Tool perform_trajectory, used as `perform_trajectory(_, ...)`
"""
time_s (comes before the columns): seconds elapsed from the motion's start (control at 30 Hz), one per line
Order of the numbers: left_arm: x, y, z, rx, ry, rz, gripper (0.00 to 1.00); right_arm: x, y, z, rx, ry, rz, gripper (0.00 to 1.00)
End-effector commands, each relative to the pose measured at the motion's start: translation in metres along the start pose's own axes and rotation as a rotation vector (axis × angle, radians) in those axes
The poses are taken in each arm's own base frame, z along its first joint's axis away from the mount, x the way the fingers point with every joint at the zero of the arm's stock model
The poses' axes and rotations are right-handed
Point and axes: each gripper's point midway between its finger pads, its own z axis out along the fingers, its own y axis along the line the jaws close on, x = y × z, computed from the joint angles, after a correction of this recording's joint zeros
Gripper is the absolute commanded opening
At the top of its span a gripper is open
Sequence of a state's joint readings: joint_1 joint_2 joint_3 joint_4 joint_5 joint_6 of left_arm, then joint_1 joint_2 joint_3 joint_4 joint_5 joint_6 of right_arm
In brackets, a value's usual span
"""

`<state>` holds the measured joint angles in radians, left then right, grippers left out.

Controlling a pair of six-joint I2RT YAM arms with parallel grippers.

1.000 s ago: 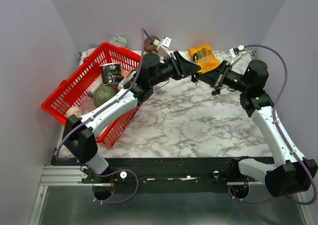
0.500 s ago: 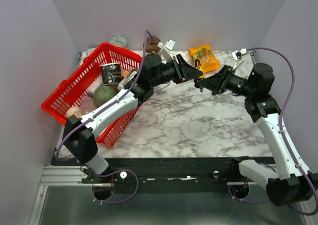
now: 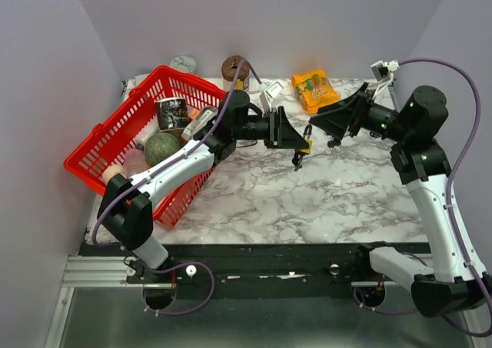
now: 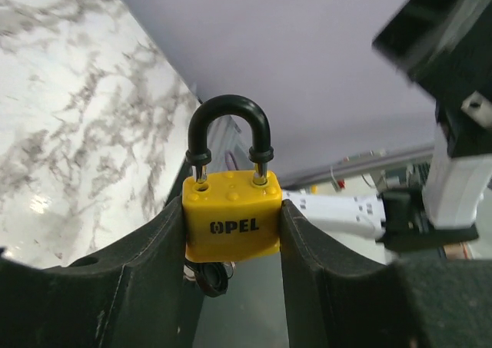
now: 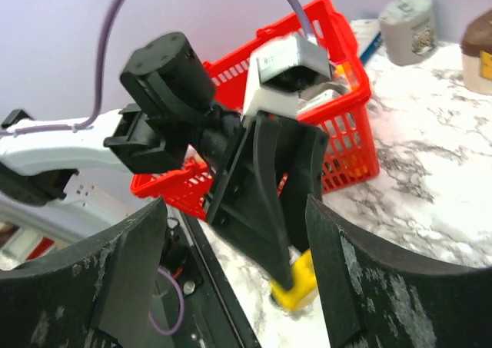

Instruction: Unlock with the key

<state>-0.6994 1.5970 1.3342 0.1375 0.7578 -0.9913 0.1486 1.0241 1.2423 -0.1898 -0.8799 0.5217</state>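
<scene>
1. Left wrist view: yellow block-shaped padlock point(image 4: 231, 223) with a black shackle and "OPEL" printed on its face, pinched upright at both sides of its body by the left gripper point(image 4: 232, 210). Shackle popped up, its left leg out of the body.
2. Same view, under the body: small dark key point(image 4: 209, 277), hanging down and blurred.
3. Top external view only: padlock held aloft over the middle of the white marbled table point(image 3: 323, 202), key dangling beneath it.
4. Right wrist view: right gripper point(image 5: 234, 208) spread wide with nothing between its fingers, facing the left arm's black fingers and a sliver of yellow below them.
5. From above: right gripper near the padlock, not touching it.
6. On the table: red plastic mesh basket point(image 3: 115, 144) at the left, holding assorted items; orange snack packet point(image 3: 314, 88) and brown jar point(image 3: 231, 67) at the far edge.
7. All around: plain lilac walls point(image 3: 307, 25).
</scene>
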Motion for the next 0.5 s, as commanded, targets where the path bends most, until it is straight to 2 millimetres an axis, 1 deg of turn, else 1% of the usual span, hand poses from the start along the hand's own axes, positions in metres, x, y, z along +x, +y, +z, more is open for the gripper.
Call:
perform_trajectory(0.0,0.026,-0.078,-0.037,0.321,0.108,0.194,0.0,0.003,0.025,-0.001,-0.173,0.113,-0.04,0.8)
perform_trajectory(0.03,0.029,-0.088,-0.043,0.354,0.11,0.2,0.0,0.002,0.029,0.0,-0.197,0.125,-0.04,0.8)
perform_trajectory(0.07,0.031,-0.094,-0.048,0.376,0.121,0.161,0.0,0.007,0.032,-0.001,-0.238,0.155,-0.023,0.79)
perform_trajectory(0.13,0.039,-0.103,-0.057,0.432,0.14,0.182,0.0,0.011,0.037,-0.001,-0.279,0.184,0.003,0.78)
perform_trajectory(0.17,0.041,-0.104,-0.059,0.439,0.153,0.146,0.0,0.015,0.043,-0.004,-0.314,0.204,0.009,0.78)
perform_trajectory(0.23,0.044,-0.109,-0.063,0.468,0.155,0.155,0.0,0.021,0.048,-0.007,-0.342,0.223,0.017,0.78)
perform_trajectory(0.37,0.047,-0.12,-0.069,0.525,0.172,0.133,0.0,0.038,0.054,-0.013,-0.393,0.266,0.055,0.78)
perform_trajectory(0.4,0.047,-0.126,-0.073,0.549,0.173,0.131,0.0,0.039,0.056,-0.014,-0.407,0.27,0.063,0.77)
perform_trajectory(0.47,0.046,-0.126,-0.073,0.559,0.174,0.119,0.0,0.043,0.062,-0.016,-0.436,0.282,0.071,0.77)
